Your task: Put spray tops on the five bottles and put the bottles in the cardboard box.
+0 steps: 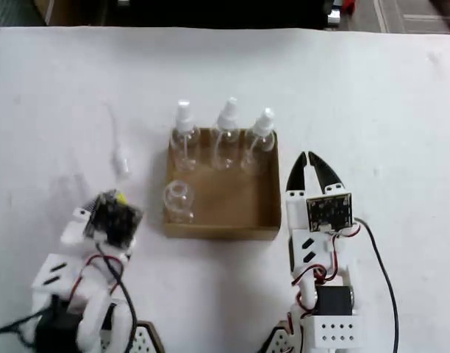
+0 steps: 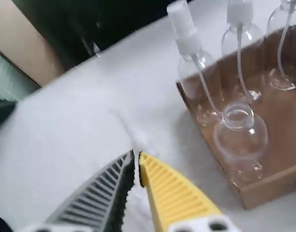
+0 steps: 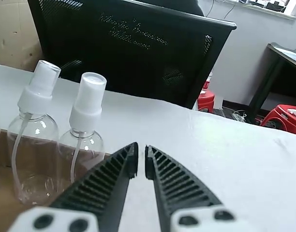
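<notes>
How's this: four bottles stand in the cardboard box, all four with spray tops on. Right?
Not all four. Four bottles stand in the cardboard box, but only three bottles have spray tops on. The fourth bottle, in the box's near left corner, has a bare open neck. The high view shows it.

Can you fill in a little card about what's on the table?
Box: cardboard box, middle of table
Capped bottles: three, standing in the box along its far side
Open bottle: one, in the box, no top
Loose spray top: lying on table, left of box
Left gripper: shut, near loose spray top
Right gripper: slightly open, right of box
</notes>
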Controlling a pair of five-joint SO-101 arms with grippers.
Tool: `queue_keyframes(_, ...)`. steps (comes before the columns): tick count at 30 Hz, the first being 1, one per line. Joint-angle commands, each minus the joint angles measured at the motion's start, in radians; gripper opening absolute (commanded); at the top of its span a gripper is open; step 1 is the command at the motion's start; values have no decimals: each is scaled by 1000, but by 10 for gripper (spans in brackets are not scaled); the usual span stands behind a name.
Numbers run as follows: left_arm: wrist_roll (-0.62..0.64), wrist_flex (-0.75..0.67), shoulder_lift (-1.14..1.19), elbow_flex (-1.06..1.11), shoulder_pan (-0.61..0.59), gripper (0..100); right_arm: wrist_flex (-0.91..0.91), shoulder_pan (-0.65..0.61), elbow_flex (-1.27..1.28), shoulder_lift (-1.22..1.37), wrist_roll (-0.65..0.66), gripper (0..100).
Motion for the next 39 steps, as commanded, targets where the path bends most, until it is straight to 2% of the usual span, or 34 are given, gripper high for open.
queue_keyframes(1, -158, -35, 15, -130, -67, 23, 5, 1, 12, -2, 11, 18)
queue_keyframes(4, -210, -43, 15, -201, -111, 24, 5, 1, 12, -2, 11, 18)
queue_keyframes(9, -226, -206, 45, -256, -177, 24, 7, -4, 12, -2, 11, 18)
queue_keyframes(14, -229, -242, 363, -348, -263, 24, 7, -4, 12, -1, 11, 18)
queue_keyframes(17, -229, -199, 598, -496, -288, 24, 8, -5, 12, -1, 11, 18)
queue_keyframes(21, -222, -54, 874, -750, -280, 24, 8, -4, 12, -1, 11, 18)
queue_keyframes(28, -230, 247, 1310, -1117, -177, 22, 8, -1, 12, -1, 11, 18)
queue_keyframes(35, -239, 259, 1486, -1266, -174, 23, 8, -2, 12, -1, 11, 18)
queue_keyframes(39, -373, 173, 1523, -1240, -174, 23, 8, -4, 12, -1, 11, 18)
